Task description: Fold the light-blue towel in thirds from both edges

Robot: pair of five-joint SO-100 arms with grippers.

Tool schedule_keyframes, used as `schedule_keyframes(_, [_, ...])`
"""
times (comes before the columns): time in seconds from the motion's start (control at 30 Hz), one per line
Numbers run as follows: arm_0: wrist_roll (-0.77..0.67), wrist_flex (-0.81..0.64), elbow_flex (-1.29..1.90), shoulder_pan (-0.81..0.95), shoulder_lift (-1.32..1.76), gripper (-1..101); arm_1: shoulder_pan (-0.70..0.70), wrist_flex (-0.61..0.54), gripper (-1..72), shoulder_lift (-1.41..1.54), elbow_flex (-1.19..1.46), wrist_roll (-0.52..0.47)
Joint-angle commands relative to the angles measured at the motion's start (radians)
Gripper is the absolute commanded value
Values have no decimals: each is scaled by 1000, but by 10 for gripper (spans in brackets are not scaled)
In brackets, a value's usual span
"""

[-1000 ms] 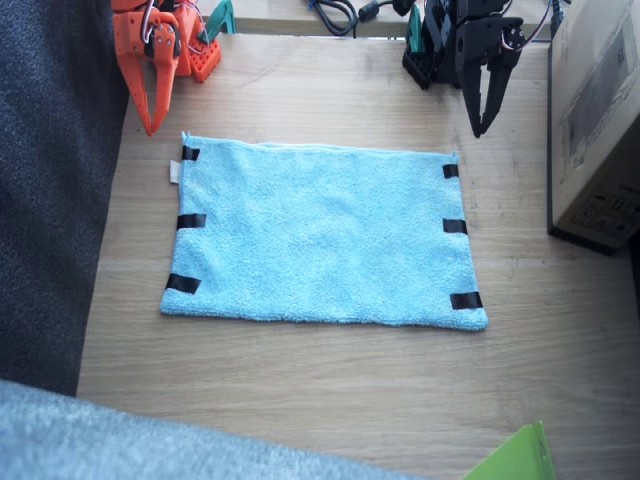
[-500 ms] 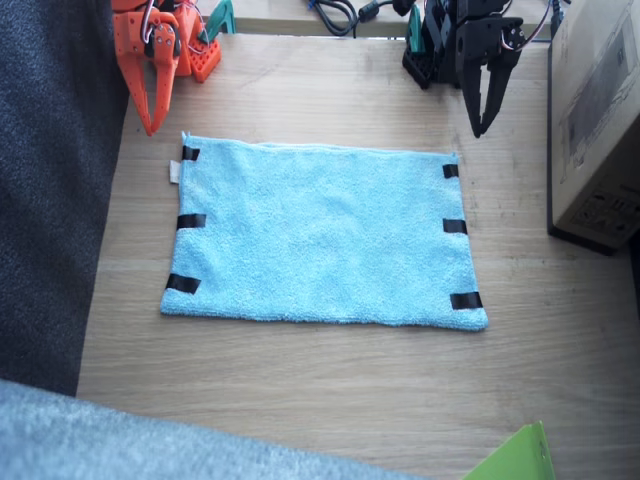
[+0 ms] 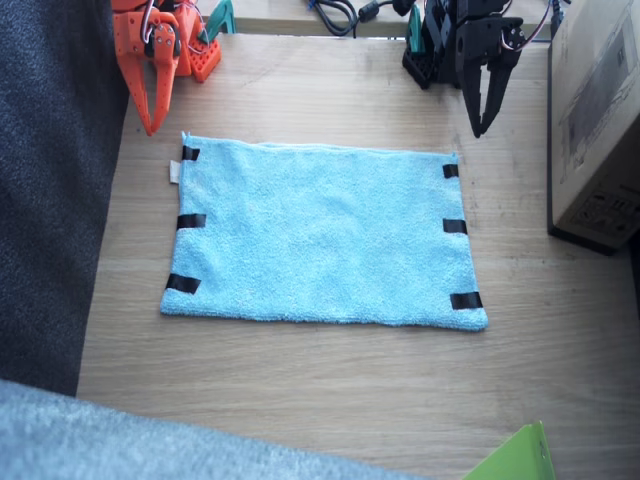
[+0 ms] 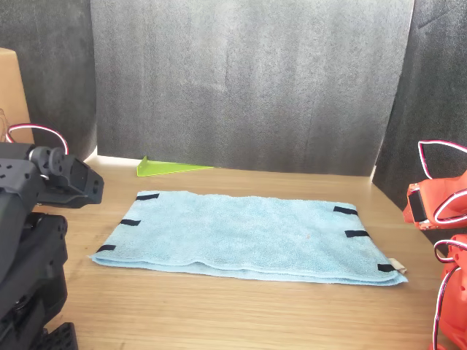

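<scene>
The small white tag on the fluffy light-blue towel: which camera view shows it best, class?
The fixed view: the small white tag juts from the light-blue towel near the right arm. The front view shows it edge-on.

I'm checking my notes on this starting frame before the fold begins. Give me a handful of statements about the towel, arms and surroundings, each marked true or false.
1. The light-blue towel lies flat and unfolded. True.
2. The right gripper grips a towel corner. False: it hangs above the table, apart from the towel.
3. Each short side carries three black tape strips. True.
4. The left gripper is orange. False: it is black.
5. A cardboard box stands beside the left arm. True.
</scene>
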Motion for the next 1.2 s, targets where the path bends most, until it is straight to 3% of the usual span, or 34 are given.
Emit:
schedule_keyframes(0.0, [8,0,2,17,9,-3,6,9,0,15,-14,-8])
schedule_keyframes(0.13, [18,-6,-44,21,-58,-4,5,37,0,15,-41,-38])
schedule_keyframes(0.27, [23,-51,-210,46,-364,-4,-6,52,0,-104,-146,-78])
schedule_keyframes(0.4, [38,-23,-422,67,-604,-4,-26,44,0,-495,-428,-92])
schedule_keyframes(0.57, [49,32,-591,64,-764,43,14,144,0,-1008,-842,-103])
schedule_keyframes(0.73, [61,44,-652,71,-913,139,71,201,138,-1298,-1055,-84])
schedule_keyframes(0.8, [75,52,-673,75,-965,166,92,242,159,-1416,-1138,-66])
schedule_keyframes(1.17, [109,74,-673,83,-1034,199,98,218,193,-1654,-1144,-11])
